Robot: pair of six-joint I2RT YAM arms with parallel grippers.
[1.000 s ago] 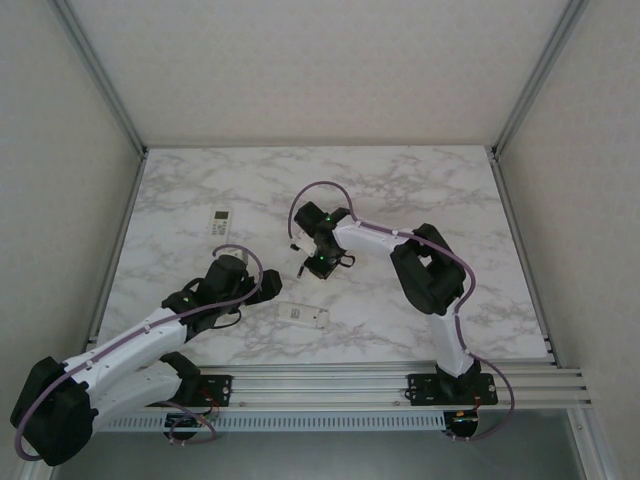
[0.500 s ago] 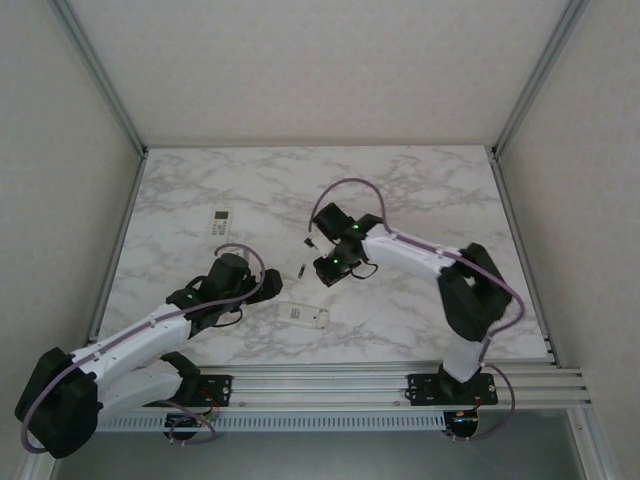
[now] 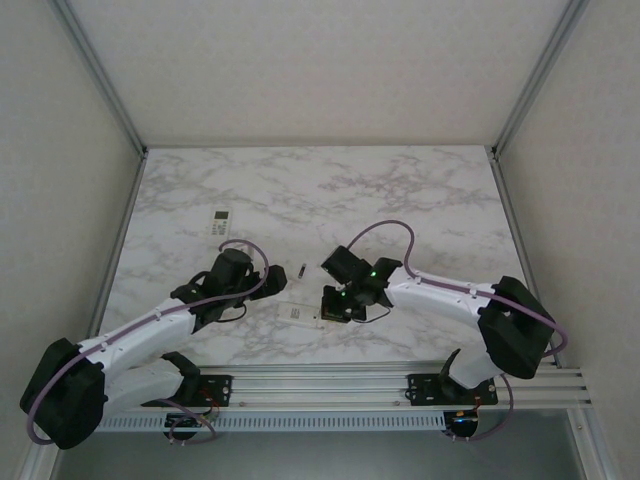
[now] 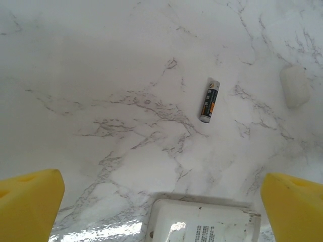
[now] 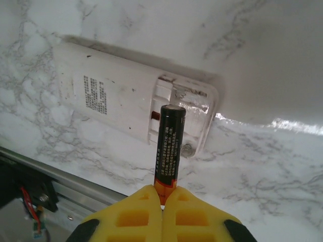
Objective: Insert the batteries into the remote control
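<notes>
Marble table (image 3: 400, 190). Near its front edge lies a white remote (image 5: 116, 101), back up; the right wrist view reveals its open compartment. Over it, the closed right gripper (image 5: 161, 194) pinches a dark battery (image 5: 169, 141) by its orange end. The left wrist view shows the wide-open left gripper (image 4: 161, 201) and a loose battery (image 4: 209, 100) lying beyond the remote.

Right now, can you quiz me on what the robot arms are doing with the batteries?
1. True or false: the right gripper is pinching a battery by one end.
2. How does the remote under that battery lie? A) buttons up B) back up C) on its edge
3. Fill in: the left gripper has its jaws ___ (open or shut).

Key: 1 true; 2 B; 3 open.
</notes>
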